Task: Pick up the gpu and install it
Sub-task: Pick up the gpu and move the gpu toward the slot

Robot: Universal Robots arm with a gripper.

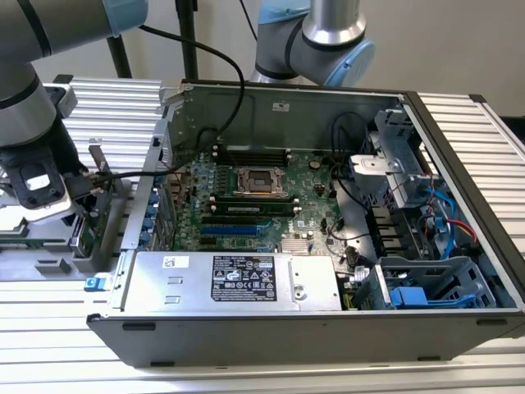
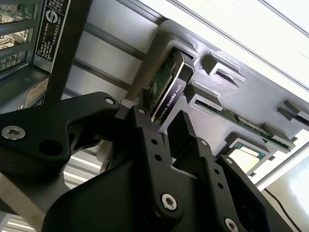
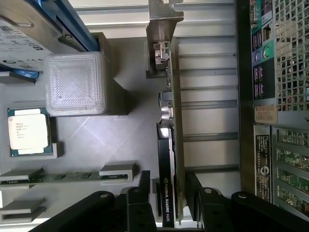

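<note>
The gpu (image 3: 168, 145) stands on edge in a slot of a grey holder (image 3: 120, 140) just outside the open computer case. Its black shroud and green board run up to a silver end bracket (image 3: 164, 19). My gripper (image 3: 169, 182) is open and astride the card's middle, with one black finger (image 3: 145, 186) beside the shroud and the other beside the board, a narrow gap on each side. The second wrist view shows the gpu (image 2: 166, 84) between the same fingertips of the gripper (image 2: 161, 115). In the exterior view the gripper (image 1: 82, 187) hangs at the far left by the bracket (image 1: 97, 168).
The open case (image 1: 287, 161) holds the green motherboard (image 1: 246, 197) and a silver power supply (image 1: 238, 279) along the front. Its rear wall (image 3: 246, 96) runs close beside the card. The holder also carries a CPU chip (image 3: 28, 131), a clear plastic block (image 3: 77, 83) and a memory stick (image 3: 58, 176).
</note>
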